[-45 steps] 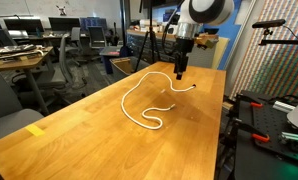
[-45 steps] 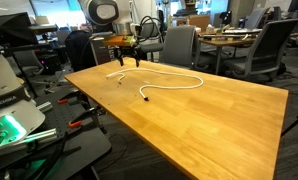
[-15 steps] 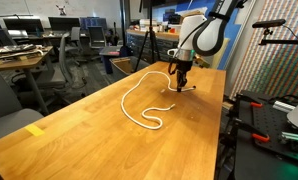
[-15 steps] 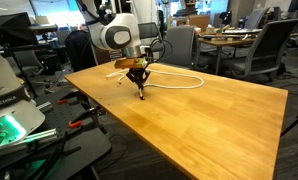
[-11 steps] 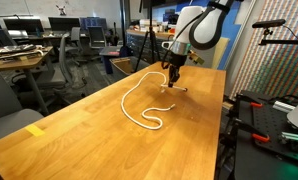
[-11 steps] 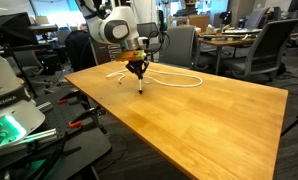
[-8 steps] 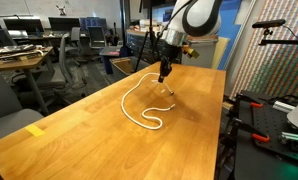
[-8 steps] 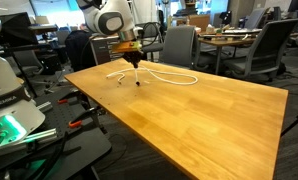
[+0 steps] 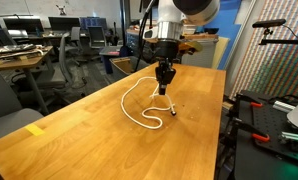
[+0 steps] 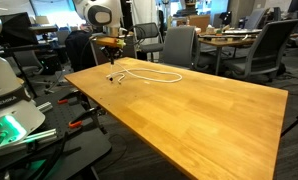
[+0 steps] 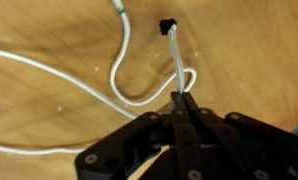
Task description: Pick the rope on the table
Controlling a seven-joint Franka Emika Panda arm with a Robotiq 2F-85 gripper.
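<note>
**Rope (image 11: 176,60) end pinched in the closed gripper (image 9: 163,90) above the table (image 9: 79,140)**

A second ago the fingers (image 11: 182,108) were set down at the tabletop by the dark tip (image 11: 167,25). Since then the gripper has been raised and shifted sideways, and the tipped end has been dragged along with it. The arm is held upright, with the gripper pointed straight down. The short tipped end is seen hanging below the fingers, and the rest of the rope is left looped on the wood.
</note>
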